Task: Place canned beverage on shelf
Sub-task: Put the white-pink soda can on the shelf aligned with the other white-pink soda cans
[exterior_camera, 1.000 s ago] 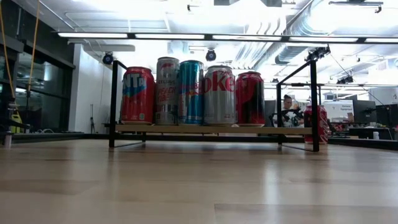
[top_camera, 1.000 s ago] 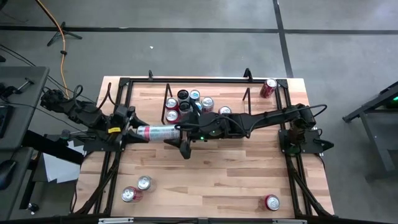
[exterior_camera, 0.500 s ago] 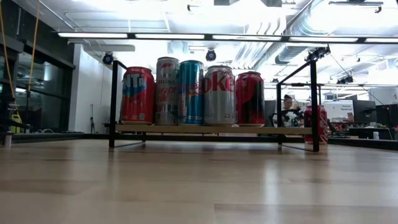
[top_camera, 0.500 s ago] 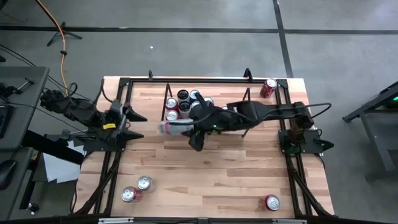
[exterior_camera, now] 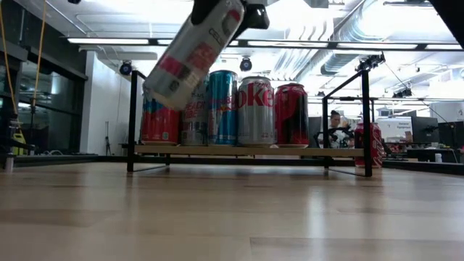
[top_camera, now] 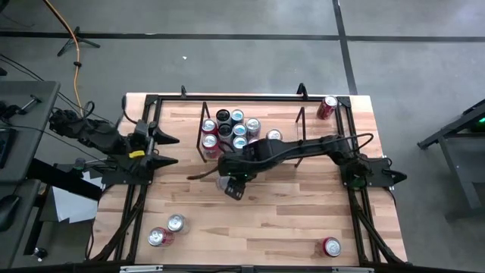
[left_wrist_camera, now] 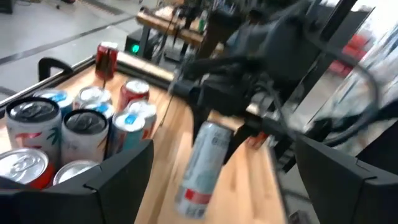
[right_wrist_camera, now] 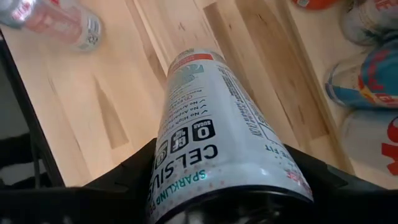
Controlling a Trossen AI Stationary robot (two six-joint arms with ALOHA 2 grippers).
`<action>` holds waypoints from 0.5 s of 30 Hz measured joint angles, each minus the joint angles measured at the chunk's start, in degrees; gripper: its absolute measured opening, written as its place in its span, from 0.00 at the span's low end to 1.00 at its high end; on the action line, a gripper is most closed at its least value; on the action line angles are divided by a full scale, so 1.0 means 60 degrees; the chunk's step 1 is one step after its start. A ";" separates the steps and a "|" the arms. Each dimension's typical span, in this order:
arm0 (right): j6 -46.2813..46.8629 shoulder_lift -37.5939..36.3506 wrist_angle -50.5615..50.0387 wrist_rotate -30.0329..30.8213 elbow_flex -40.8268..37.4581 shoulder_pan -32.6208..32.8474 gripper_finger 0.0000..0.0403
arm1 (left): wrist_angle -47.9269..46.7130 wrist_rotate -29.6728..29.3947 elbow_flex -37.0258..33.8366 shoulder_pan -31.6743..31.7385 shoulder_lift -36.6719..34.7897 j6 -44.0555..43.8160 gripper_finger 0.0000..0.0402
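Observation:
A tall slim white can with red print (exterior_camera: 192, 52) hangs tilted over the table's middle, in front of the shelf; my right gripper (top_camera: 231, 184) is shut on it. The left wrist view also shows the can (left_wrist_camera: 202, 165). The shelf (exterior_camera: 246, 151), a low black-rod rack, stands at the table's far middle and carries several upright cans (top_camera: 227, 127). My left gripper (top_camera: 168, 149) stands open by the table's left edge, pointing level toward the can, with nothing between its fingers. My right gripper pinches the can between its two fingers, one on each side of the can's wall near its upper end (right_wrist_camera: 171, 158). The fingers come slanting down from above. The can is lifted clear of the table and hangs tilted, its lower end (exterior_camera: 165, 88) toward the table's left.
Two cans (top_camera: 165, 230) stand near the table's near left corner and one (top_camera: 331, 246) near the near right corner. A red can (top_camera: 327, 106) stands at the far right. A black rail frame (top_camera: 144, 114) edges the table. Bare wood lies in front of the shelf.
My left gripper has let go of the can, opened and drawn back toward the table's left edge. My right gripper, keeping the can, has tipped from level to pointing down and sunk. The can has swung from lying level between both grippers to hanging tilted.

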 joint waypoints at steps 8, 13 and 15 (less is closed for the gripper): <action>0.0030 0.0086 -0.0354 0.0115 -0.0003 0.0144 0.60 | -0.0852 -0.0002 -0.0011 0.0000 0.2428 0.0562 0.85; 0.0593 0.0359 -0.1706 -0.0312 0.0001 0.0081 0.60 | -0.0824 0.0143 -0.0022 0.0000 0.4117 0.0320 0.85; 0.0709 0.0546 -0.2260 -0.0638 -0.0014 0.0075 0.60 | -0.0766 0.0360 -0.0024 0.0000 0.4517 0.0093 0.85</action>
